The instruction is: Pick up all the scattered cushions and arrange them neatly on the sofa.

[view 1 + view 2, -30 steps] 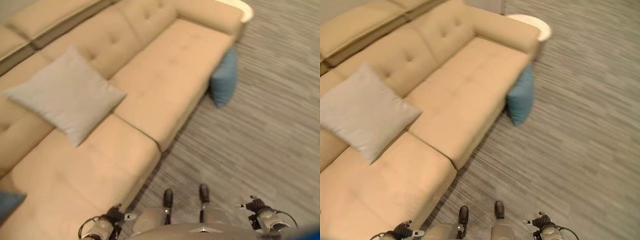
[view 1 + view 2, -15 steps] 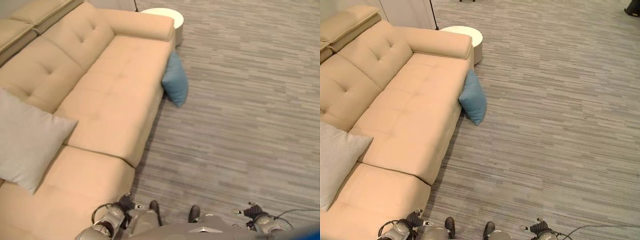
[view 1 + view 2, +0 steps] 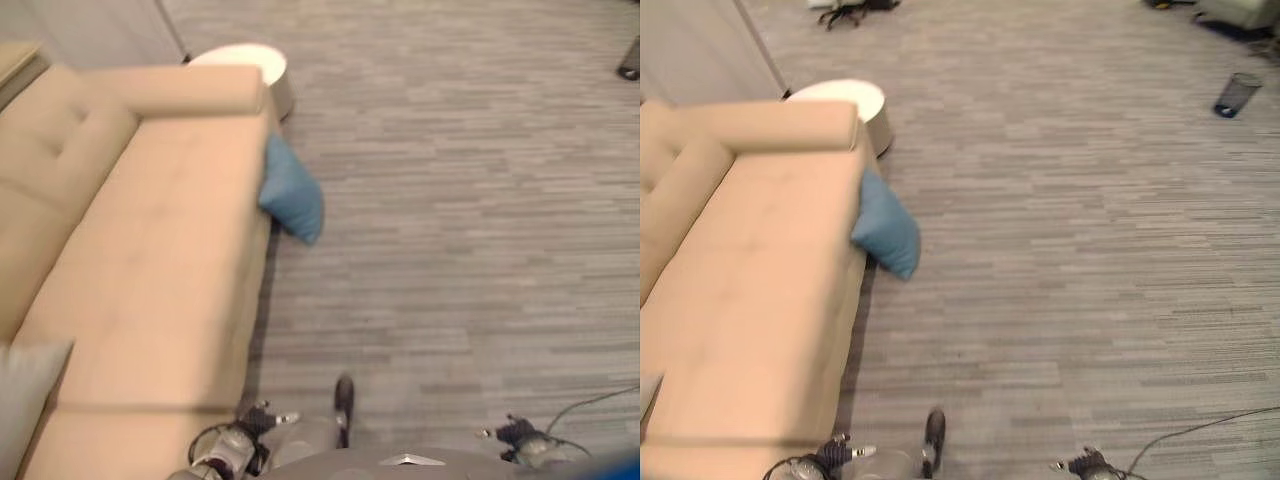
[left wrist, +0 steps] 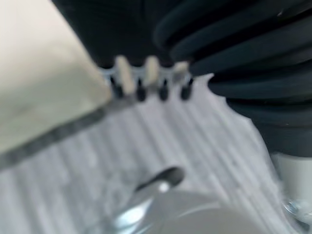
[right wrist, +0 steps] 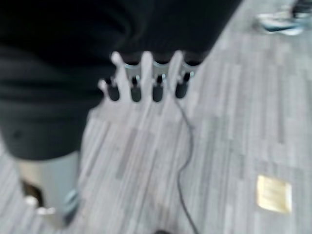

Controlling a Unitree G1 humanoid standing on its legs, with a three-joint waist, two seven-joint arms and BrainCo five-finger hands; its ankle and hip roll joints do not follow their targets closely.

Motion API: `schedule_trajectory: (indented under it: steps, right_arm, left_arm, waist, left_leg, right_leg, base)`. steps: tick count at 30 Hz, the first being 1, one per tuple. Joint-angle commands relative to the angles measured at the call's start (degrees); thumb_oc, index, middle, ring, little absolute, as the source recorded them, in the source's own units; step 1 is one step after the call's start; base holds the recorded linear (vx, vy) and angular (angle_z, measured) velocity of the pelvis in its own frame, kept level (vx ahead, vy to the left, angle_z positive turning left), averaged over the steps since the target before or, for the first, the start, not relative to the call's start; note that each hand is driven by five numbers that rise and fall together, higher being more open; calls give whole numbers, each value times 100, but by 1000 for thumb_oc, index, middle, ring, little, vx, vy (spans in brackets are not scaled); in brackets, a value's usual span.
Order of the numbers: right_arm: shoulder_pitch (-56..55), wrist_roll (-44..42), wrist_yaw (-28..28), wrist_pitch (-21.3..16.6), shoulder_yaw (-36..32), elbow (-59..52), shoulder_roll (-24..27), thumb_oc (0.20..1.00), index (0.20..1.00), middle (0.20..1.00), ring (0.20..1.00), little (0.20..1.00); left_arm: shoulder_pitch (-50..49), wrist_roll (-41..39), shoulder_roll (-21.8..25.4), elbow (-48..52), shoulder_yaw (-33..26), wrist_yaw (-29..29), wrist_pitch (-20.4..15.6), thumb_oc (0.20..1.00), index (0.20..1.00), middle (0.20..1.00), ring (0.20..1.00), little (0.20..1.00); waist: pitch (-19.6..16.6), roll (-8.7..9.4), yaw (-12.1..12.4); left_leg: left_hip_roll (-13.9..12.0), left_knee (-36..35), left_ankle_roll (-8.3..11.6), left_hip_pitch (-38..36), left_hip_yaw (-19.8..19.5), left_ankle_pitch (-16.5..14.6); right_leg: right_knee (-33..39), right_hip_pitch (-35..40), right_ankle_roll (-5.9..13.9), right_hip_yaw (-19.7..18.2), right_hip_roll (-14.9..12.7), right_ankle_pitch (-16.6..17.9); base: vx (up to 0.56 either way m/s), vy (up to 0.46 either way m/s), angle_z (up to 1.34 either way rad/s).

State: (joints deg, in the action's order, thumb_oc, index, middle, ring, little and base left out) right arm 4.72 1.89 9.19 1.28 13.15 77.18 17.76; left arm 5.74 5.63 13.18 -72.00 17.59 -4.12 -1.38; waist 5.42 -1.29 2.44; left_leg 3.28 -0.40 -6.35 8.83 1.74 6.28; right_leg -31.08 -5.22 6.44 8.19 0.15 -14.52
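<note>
A blue cushion (image 3: 291, 199) stands on the floor, leaning against the front of the beige sofa (image 3: 150, 250) near its armrest. A corner of a grey cushion (image 3: 22, 398) lies on the sofa seat at the lower left. My left hand (image 3: 232, 450) hangs low beside the sofa's front edge, its fingers (image 4: 126, 73) straight and holding nothing. My right hand (image 3: 522, 438) hangs over bare floor, its fingers (image 5: 147, 66) also straight and empty. Both hands are far from the blue cushion.
A round white side table (image 3: 240, 62) stands behind the sofa's armrest. A dark waste bin (image 3: 1237, 95) sits on the floor at the far right. Grey striped carpet (image 3: 460, 230) spreads wide to the right of the sofa. A yellow patch (image 5: 274, 193) marks the floor by my right hand.
The camera has swung right: the sofa and blue cushion have slid left in view and the grey cushion is nearly out of the picture. Both hands stay hanging low.
</note>
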Motion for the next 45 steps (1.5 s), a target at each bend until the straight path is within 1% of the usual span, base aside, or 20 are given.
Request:
schedule_trajectory:
  steps: [1,3,4,6,10,14,15,16,17,18,20,25,28,32,36,37,38,40,42,45]
  right_arm:
    - [144,181,47,27,-154,-196,109,1000,1000,1000,1000,1000]
    - [203,186,63,7,-119,-240,91,1000,1000,1000,1000,1000]
    - [274,192,66,4,-78,-266,103,1000,1000,1000,1000,1000]
    - [302,204,84,6,-41,-290,120,1000,1000,1000,1000,1000]
    - [249,181,86,36,-34,-261,133,1000,1000,1000,1000,1000]
    - [202,204,90,34,-1,-203,114,1000,1000,1000,1000,1000]
    - [164,136,92,6,-52,-172,101,1000,1000,1000,1000,1000]
    - [171,77,105,-33,-58,-160,113,1000,1000,1000,1000,1000]
    - [173,76,105,-34,-58,-158,112,1000,1000,1000,1000,1000]
    - [192,-32,113,-63,-50,-207,122,1000,1000,1000,1000,1000]
    - [219,-117,138,-62,-52,-213,137,1000,1000,1000,1000,1000]
    - [178,-124,154,-71,-21,-237,175,1000,1000,1000,1000,1000]
    - [145,-138,176,-51,-45,-202,178,1000,1000,1000,1000,1000]
    - [11,-29,110,-28,-73,-129,92,1000,1000,1000,1000,1000]
    - [-7,115,29,-2,-100,-87,65,1000,1000,1000,1000,1000]
    - [33,127,28,1,-116,-160,64,1000,1000,1000,1000,1000]
    - [45,117,39,-14,-123,-209,65,1000,1000,1000,1000,1000]
    - [132,112,52,-36,-118,-244,53,1000,1000,1000,1000,1000]
    - [179,99,53,-40,-101,-282,61,1000,1000,1000,1000,1000]
    - [206,86,55,-29,-58,-321,53,1000,1000,1000,1000,1000]
  left_arm:
    - [165,-35,164,1,-117,-99,5,1000,1000,1000,1000,1000]
    - [188,-93,187,15,-141,-117,-1,1000,1000,1000,1000,1000]
    - [220,-76,190,-2,-142,-110,-6,1000,1000,1000,1000,1000]
    - [226,-41,183,-43,-144,-109,-24,1000,1000,1000,1000,1000]
    - [297,43,154,-96,-119,-113,-61,1000,1000,1000,1000,1000]
    - [290,72,98,-129,-101,-118,-72,1000,1000,1000,1000,1000]
    - [266,65,43,-143,-89,-96,-60,1000,1000,1000,1000,1000]
    - [273,62,6,-120,-56,-57,-69,1000,1000,1000,1000,1000]
    - [274,61,7,-120,-56,-57,-69,1000,1000,1000,1000,1000]
    - [314,59,5,-46,19,-43,-50,1000,1000,1000,1000,1000]
    - [359,18,15,5,55,-75,-29,1000,1000,1000,1000,1000]
    - [359,-31,-18,67,148,-58,-48,1000,1000,1000,1000,1000]
    - [337,-45,8,70,118,-53,-74,1000,1000,1000,1000,1000]
    - [136,-66,14,-84,-47,-48,-43,1000,1000,1000,1000,1000]
    - [101,5,52,-164,-97,-17,-8,1000,1000,1000,1000,1000]
    - [136,41,100,-148,-87,-27,11,1000,1000,1000,1000,1000]
    - [156,35,125,-135,-81,-33,6,1000,1000,1000,1000,1000]
    - [203,11,146,-133,-83,-67,-11,1000,1000,1000,1000,1000]
    - [214,38,147,-146,-51,-59,-30,1000,1000,1000,1000,1000]
    - [236,101,138,-171,-12,-77,-66,1000,1000,1000,1000,1000]
  waist:
    - [194,117,124]
    - [224,64,88]
    - [236,66,22]
    - [281,124,-72]
    - [337,203,-279]
    - [267,238,-302]
    - [208,229,-338]
    - [242,267,-330]
    - [232,261,-344]
    - [363,351,-297]
    - [462,405,-248]
    - [377,417,-116]
    - [308,280,28]
    - [94,307,142]
    - [53,327,150]
    - [119,267,63]
    - [157,229,33]
    - [209,128,-38]
    - [240,120,-117]
    - [337,166,-282]
  left_leg:
    - [83,958,310,274,-38,-975]
    - [47,841,308,28,-41,-1079]
    - [34,722,335,-190,-55,-1179]
    - [85,627,367,-420,-89,-1296]
    - [125,515,524,-834,-359,-1542]
    - [97,533,577,-1006,-397,-1687]
    - [-47,765,728,-1043,-408,-1715]
    - [-175,1673,912,-724,-303,-1389]
    - [-180,1725,915,-681,-316,-1411]
    - [-316,2954,1004,-75,-206,-932]
    - [-400,3606,947,365,-106,-790]
    - [-178,2484,745,834,253,-1121]
    - [-239,1308,834,1097,592,-397]
    - [-140,850,717,832,479,-375]
    - [-57,750,543,512,471,-566]
    - [-43,707,435,278,444,-677]
    - [-37,702,396,159,412,-743]
    - [-36,589,402,-119,291,-855]
    - [-8,546,443,-265,230,-928]
    - [91,526,510,-526,17,-1075]
  right_leg:
    - [88,-323,318,137,-721,1509]
    - [131,-587,194,474,-902,1350]
    - [685,-770,108,680,-914,1214]
    - [1357,-1066,112,733,-843,1410]
    - [2626,-1178,283,317,-698,1819]
    - [2624,-1073,222,245,-668,1919]
    - [2590,-908,120,264,-624,1840]
    - [2643,-646,3,298,-600,1725]
    - [2643,-659,1,313,-597,1726]
    - [2653,-408,-217,255,-529,1556]
    - [2646,-203,-379,253,-463,1373]
    - [2790,218,-315,271,-352,1113]
    - [2928,660,-281,258,-87,880]
    - [2744,896,-181,159,-85,686]
    - [1606,530,121,252,-384,831]
    - [657,28,264,340,-617,1213]
    - [395,-157,253,446,-738,1309]
    - [678,-460,79,658,-879,1220]
    - [1179,-618,73,644,-888,1276]
    - [2021,-852,184,205,-769,1568]
  base:
    - [177,83,-16]
    - [288,18,6]
    - [374,-81,-10]
    - [361,-133,-23]
    - [363,-169,14]
    - [235,-128,65]
    - [362,-327,38]
    - [358,-327,34]
    - [245,-356,44]
    - [167,-269,58]
    - [213,-264,17]
    - [275,-75,-12]
    - [372,6,-3]
    - [331,78,-27]
    - [177,121,-38]
    - [119,117,30]
    - [263,127,52]
    - [275,-12,52]
    - [225,-84,51]
    - [245,-117,37]
